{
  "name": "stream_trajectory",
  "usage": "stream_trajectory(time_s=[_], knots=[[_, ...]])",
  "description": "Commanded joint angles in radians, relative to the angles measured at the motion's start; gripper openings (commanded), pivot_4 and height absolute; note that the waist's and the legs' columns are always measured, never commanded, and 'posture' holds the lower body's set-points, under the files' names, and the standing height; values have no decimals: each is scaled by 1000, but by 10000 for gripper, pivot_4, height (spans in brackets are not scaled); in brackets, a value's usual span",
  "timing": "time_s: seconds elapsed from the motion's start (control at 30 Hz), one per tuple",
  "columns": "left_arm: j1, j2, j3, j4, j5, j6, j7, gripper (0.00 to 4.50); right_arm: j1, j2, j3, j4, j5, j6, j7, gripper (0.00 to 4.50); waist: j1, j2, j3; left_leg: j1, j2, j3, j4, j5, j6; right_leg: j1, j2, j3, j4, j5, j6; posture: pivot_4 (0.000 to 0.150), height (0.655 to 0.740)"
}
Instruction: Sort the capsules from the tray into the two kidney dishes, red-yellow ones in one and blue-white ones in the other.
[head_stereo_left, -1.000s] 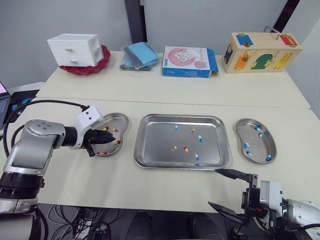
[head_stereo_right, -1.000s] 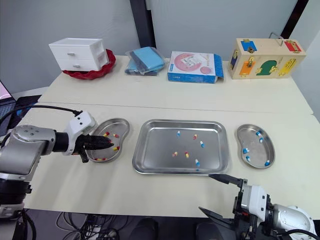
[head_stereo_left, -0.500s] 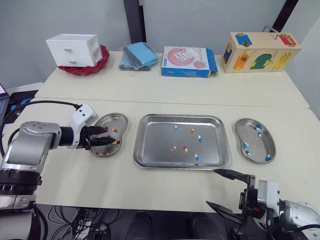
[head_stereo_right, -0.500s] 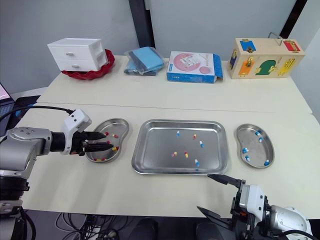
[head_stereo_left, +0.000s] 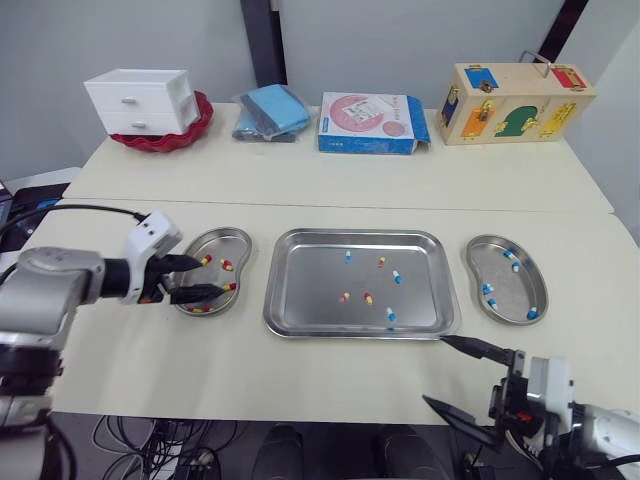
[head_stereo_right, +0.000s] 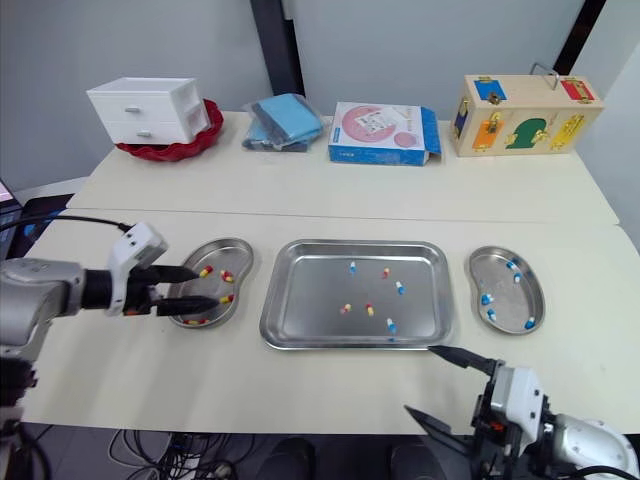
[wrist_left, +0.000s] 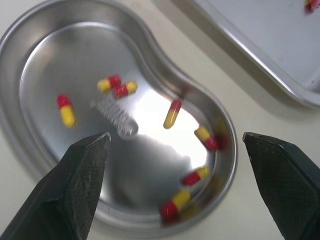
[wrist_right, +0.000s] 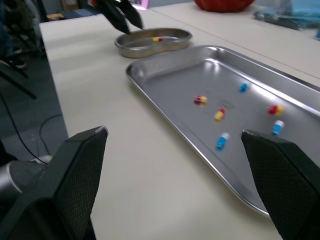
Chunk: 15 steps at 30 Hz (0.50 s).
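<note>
Table (head_stereo_left: 330, 190), near row: tray (head_stereo_left: 360, 234) at centre, one kidney dish (head_stereo_left: 240, 245) just left of it, the other kidney dish (head_stereo_left: 520, 290) just right, all apart. Loose capsules (head_stereo_left: 367, 297) lie in the tray; more capsules (head_stereo_left: 227, 265) in the left dish, others (head_stereo_left: 488, 289) in the right. Left gripper (head_stereo_left: 212, 277) sits over the left dish's outer side. Right gripper (head_stereo_left: 437, 370) sits at the near table edge, before the tray's right corner. Far row, left to right: drawer unit (head_stereo_left: 138, 100) on a bowl (head_stereo_left: 195, 118), folded cloths (head_stereo_left: 272, 108), carton (head_stereo_left: 370, 122), latch box (head_stereo_left: 515, 103).
</note>
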Motion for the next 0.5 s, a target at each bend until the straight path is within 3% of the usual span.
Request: stream_trajectory(time_s=[0.03, 0.23, 0.5], knots=[[104, 47, 197, -36, -38, -42, -3, 44375, 47, -75, -170, -16, 87, 123, 10, 45000, 1, 1, 0, 0, 0, 1, 0, 0, 0, 0, 0, 1, 0, 0, 0, 1500, 7400], [362, 42, 426, -31, -3, -140, 8, 44375, 27, -190, -351, 195, 100, 267, 78, 45000, 3, -2, 0, 1, 0, 2, 0, 0, 0, 0, -1, 1, 0, 0, 0, 1500, 7400], [507, 24, 503, 16, 7, -218, 24, 44375, -89, -238, -345, 357, 34, 278, 152, 45000, 4, -2, 0, 2, 0, 2, -1, 0, 0, 0, -1, 1, -1, 0, 0, 1500, 7400]])
